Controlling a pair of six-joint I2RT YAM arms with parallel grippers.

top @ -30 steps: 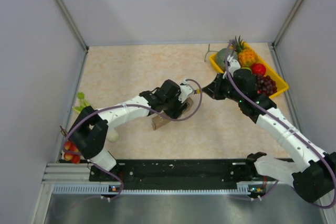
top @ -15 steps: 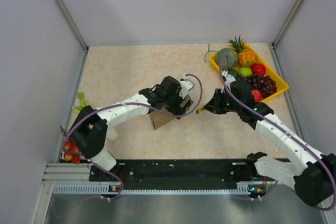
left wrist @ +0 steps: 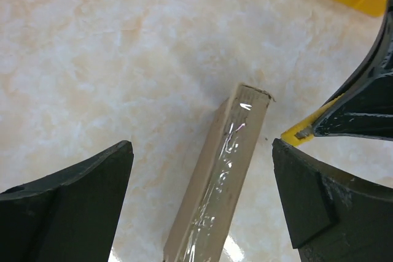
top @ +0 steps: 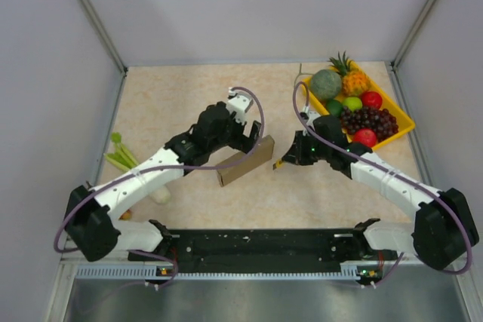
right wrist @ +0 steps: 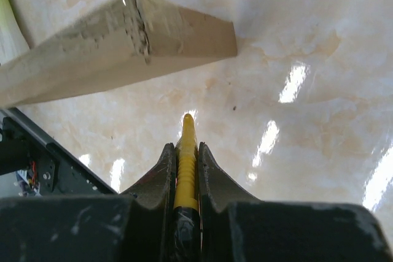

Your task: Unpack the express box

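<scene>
At the far left of the surface [top: 173, 96], a green-and-white stalk vegetable [top: 119, 154] is seen lying beside the left arm. The left tool [left wrist: 201, 145] is shown spread wide, with nothing held. Its fingers [left wrist: 80, 200] are raised well above the express box [left wrist: 224, 170] without contact. The left arm is extended diagonally from its base toward the middle of the surface, with the wrist turned downward. The express box is found near the middle of the surface, between the two tools. It is stood on a long edge, with a taped narrow face turned upward. The right tool [right wrist: 184, 148] is closed upon a slender yellow implement [right wrist: 185, 176], whose tip is directed at the box and is seen just short of it. The right arm is reached in low from the right. At the far right corner, a yellow tray [top: 400, 107] is filled with a melon [top: 326, 84], a pineapple [top: 353, 79], grapes [top: 367, 118], a red round fruit [top: 370, 99] and a green round fruit [top: 352, 102].
</scene>
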